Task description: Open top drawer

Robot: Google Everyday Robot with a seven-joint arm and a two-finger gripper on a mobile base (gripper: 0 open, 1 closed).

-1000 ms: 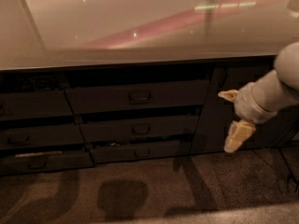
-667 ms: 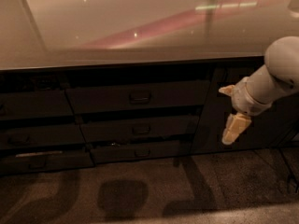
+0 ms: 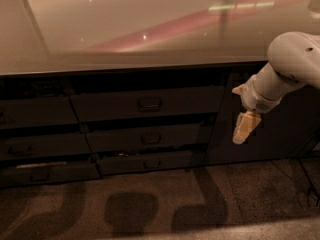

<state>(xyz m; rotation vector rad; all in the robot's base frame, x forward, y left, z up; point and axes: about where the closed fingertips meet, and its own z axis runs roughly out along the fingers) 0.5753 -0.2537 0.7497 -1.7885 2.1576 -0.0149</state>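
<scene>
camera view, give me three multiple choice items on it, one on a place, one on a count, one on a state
1. Where is the white arm's gripper?
A) right of the wide dark grey top drawer
B) above the counter
C) left of that drawer

2. How many dark drawer fronts are stacked in the middle column?
A) two
B) three
C) five

3. The top drawer's small dark handle is:
A) gripped
B) untouched
C) missing

Answers:
1 A, the gripper hangs off the drawer's right end.
2 B, three fronts sit one under another.
3 B, nothing touches the handle.
</scene>
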